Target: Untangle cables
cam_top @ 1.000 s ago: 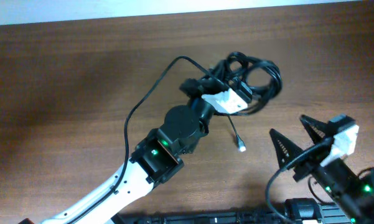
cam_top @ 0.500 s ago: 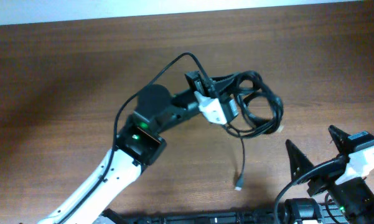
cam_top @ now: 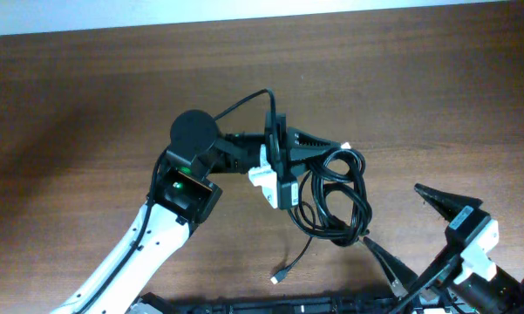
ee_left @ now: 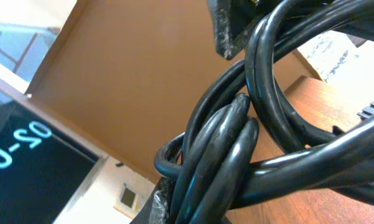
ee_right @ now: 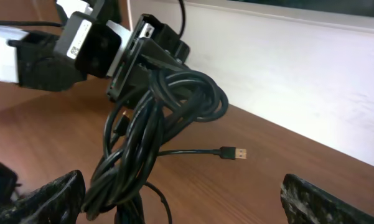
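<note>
Within left claw point(cam_top: 317, 150), bunched cables point(cam_top: 338, 202)

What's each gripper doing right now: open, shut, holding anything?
Left gripper: shut on the cables, bundle hanging from it.
Right gripper: open, holding nothing.
</note>
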Tool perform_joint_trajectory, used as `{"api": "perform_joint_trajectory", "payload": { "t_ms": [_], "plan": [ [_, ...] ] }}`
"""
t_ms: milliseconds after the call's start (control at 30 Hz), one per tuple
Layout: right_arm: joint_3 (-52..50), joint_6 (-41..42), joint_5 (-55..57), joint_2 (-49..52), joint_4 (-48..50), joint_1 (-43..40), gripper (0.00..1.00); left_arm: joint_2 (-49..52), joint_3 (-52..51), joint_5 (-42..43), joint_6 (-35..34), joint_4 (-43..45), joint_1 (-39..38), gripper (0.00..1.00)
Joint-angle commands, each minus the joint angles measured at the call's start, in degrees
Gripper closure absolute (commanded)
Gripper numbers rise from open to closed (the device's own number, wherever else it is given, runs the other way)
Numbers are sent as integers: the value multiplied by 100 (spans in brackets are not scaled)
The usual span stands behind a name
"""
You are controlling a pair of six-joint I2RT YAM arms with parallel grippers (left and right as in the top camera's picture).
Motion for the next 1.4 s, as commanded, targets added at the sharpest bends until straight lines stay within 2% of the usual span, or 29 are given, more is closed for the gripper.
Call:
{"api": "perform_joint_trajectory", "payload": {
  "t_ms": [0, 233, 300, 433, 500, 900, 1000, 1133, 1367],
  "plan": [
    [96, -63, -461, 103, 24, 31, 1, -138, 103, 210, 118, 81, -101, 100],
    [90, -66, -984, 280, 17, 31, 2, -138, 103, 205, 118, 103, -122, 100],
    [90, -63, -1069, 343, 11, 31, 12, -138, 103, 208, 116, 125, -122, 100],
    [90, -66, -1244, 402, 0, 31, 19, -138, 103, 208, 116, 166, -122, 100],
    [85, -66, -1303, 439, -4, 31, 28, -138, 103, 208, 116, 166, -122, 100],
    [83, -68, -1473, 772, -195, 31, 46, -138, 103, 37, 116, 190, -122, 100],
    [83, -175, -1497, 780, -201, 31, 58, -138, 103, 35, 116, 188, -122, 100],
    [83, -173, -1499, 780, -208, 31, 95, -138, 103, 35, 116, 186, -122, 100],
    [83, -341, -1491, 780, -238, 31, 96, -138, 103, 39, 111, 177, -122, 100]
  ]
}}
